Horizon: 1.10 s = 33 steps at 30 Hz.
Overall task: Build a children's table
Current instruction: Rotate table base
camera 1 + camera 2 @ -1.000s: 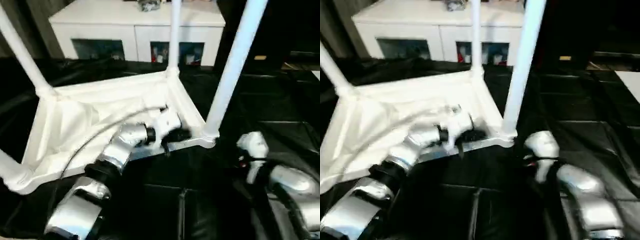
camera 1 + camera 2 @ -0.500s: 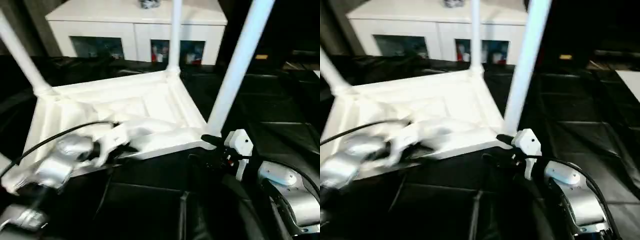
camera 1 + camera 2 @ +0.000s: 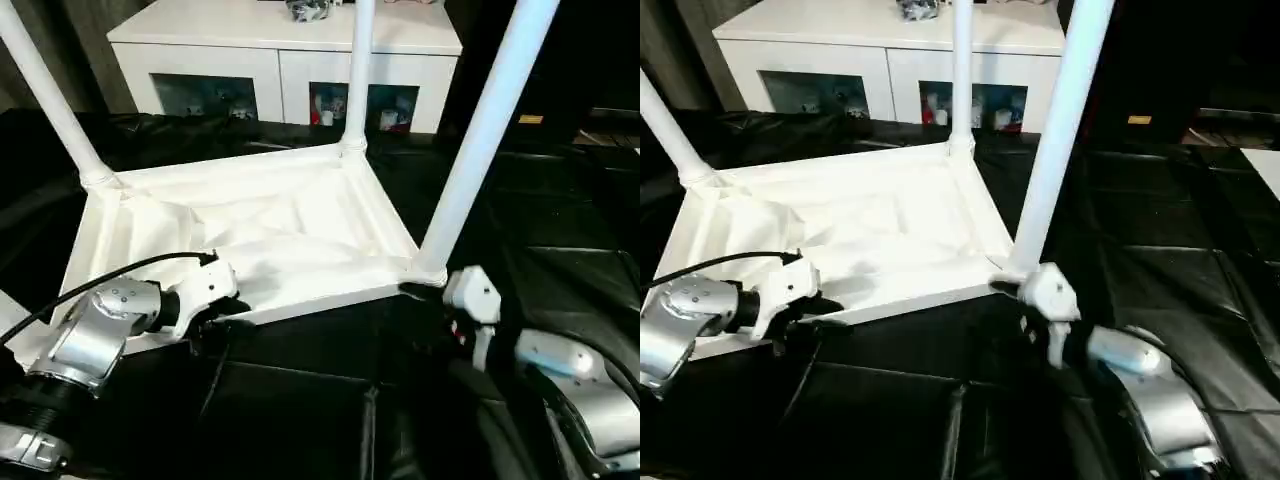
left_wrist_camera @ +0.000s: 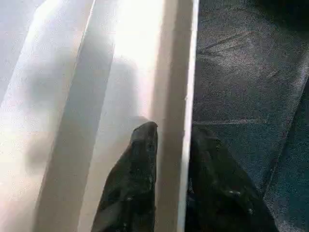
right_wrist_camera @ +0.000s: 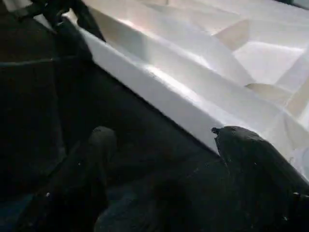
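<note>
The children's table lies upside down: its white tabletop (image 3: 260, 215) shows its ribbed underside. Four white legs stand up from its corner sockets, at near right (image 3: 490, 120), far right (image 3: 358, 70), far left (image 3: 45, 100) and near left. My left gripper (image 3: 222, 312) is at the near rim, left of the middle. In the left wrist view its fingers (image 4: 145, 145) sit on either side of that rim (image 4: 176, 96) and press on it. My right gripper (image 3: 415, 292) is open at the near right corner. One wide-spread finger (image 5: 251, 150) reaches over the rim and the other stays on the black side.
A white cabinet with glass doors (image 3: 280, 60) stands behind the table. Black sheeting (image 3: 560, 230) covers the surface all around. A black cable (image 3: 100, 280) loops from my left arm across the tabletop's near left part.
My left arm has drawn back and moved left along the near rim, from near the right corner to left of the middle. My right gripper has come up to the near right corner.
</note>
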Motion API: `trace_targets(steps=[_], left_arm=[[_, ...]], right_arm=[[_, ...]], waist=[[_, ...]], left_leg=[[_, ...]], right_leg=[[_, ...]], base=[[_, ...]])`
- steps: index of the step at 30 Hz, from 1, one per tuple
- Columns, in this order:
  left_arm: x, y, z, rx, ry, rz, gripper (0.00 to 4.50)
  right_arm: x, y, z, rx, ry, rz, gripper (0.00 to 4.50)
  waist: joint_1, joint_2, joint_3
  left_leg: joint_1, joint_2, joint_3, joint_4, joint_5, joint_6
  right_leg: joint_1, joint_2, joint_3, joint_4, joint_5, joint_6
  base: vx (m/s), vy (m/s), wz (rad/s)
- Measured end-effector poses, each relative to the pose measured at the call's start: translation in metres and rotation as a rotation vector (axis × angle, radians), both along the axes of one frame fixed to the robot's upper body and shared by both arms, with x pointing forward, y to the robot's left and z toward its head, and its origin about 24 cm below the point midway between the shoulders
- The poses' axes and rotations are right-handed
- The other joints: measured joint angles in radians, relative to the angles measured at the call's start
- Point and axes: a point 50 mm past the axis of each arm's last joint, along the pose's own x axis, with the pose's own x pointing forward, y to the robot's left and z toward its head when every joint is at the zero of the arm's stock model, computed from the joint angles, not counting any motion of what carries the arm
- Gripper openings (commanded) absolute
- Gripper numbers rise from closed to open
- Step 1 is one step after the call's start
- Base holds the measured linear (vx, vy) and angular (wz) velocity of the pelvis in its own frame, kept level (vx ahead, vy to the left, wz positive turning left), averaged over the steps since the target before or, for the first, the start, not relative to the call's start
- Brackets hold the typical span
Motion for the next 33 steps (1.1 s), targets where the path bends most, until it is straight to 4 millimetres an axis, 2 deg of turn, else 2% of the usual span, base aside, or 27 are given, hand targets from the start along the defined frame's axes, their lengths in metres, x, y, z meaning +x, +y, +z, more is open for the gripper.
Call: trace_targets(steps=[2,11,15,20,24,28,30,33], left_arm=[[0.000,-0.001,0.000,-0.014,0.001,-0.001,0.81],[-0.001,-0.006,0.000,-0.076,0.029,-0.024,0.08],[-0.002,-0.007,0.000,-0.085,0.032,-0.026,0.02],[0.000,-0.008,-0.001,-0.085,0.026,-0.028,0.02],[0.012,-0.026,-0.002,-0.094,0.018,-0.065,0.02],[0.022,-0.046,-0.003,-0.093,-0.003,-0.095,0.02],[0.030,-0.062,-0.003,-0.090,-0.017,-0.123,0.02],[0.037,-0.090,-0.004,-0.097,-0.034,-0.182,0.02]], right_arm=[[0.000,0.000,0.000,0.000,-0.001,0.000,3.69],[0.000,-0.001,0.000,-0.006,0.000,0.000,3.69],[0.000,-0.002,0.000,-0.008,0.000,0.000,3.69],[-0.002,-0.001,-0.001,-0.010,0.006,0.003,3.69],[-0.008,-0.002,-0.009,-0.015,0.038,0.003,3.69],[-0.009,-0.001,-0.008,-0.019,0.033,0.006,3.69],[-0.009,-0.001,-0.008,-0.021,0.030,0.007,3.69],[-0.010,0.000,-0.006,-0.021,0.022,0.010,3.69]], waist=[[0.001,0.000,0.000],[-0.001,-0.001,0.000],[-0.010,-0.001,0.000],[-0.013,-0.001,0.000],[0.005,0.000,0.000],[0.016,0.001,0.000],[0.029,0.001,0.000],[0.045,0.011,0.000]], left_leg=[[0.000,0.000,0.000,0.001,0.000,0.000],[0.000,0.000,0.000,0.003,0.000,0.000],[-0.001,0.000,0.000,0.003,0.000,0.000],[0.000,0.000,0.000,0.004,0.000,0.000],[-0.001,0.000,0.000,0.005,0.000,0.000],[-0.001,-0.001,0.001,0.007,0.000,0.000],[-0.002,0.000,0.001,0.008,0.000,0.000],[-0.003,0.000,0.002,0.008,0.001,0.002]], right_leg=[[0.000,0.000,0.000,0.001,0.000,0.000],[0.000,0.000,0.001,0.003,0.000,0.000],[-0.001,0.000,0.000,0.003,0.000,0.000],[0.000,0.000,0.001,0.004,0.000,0.000],[0.001,-0.001,0.003,0.005,0.000,0.000],[0.002,-0.002,0.004,0.009,0.000,0.000],[0.003,-0.002,0.005,0.010,0.000,0.001],[0.005,-0.004,0.005,0.010,-0.001,0.002]], base=[[0.000,0.000,0.00],[0.000,0.000,0.00],[0.000,0.000,0.00],[0.000,0.000,0.00],[0.000,0.000,0.00],[0.000,0.000,0.00],[0.000,0.000,0.00],[0.000,0.000,0.00]])
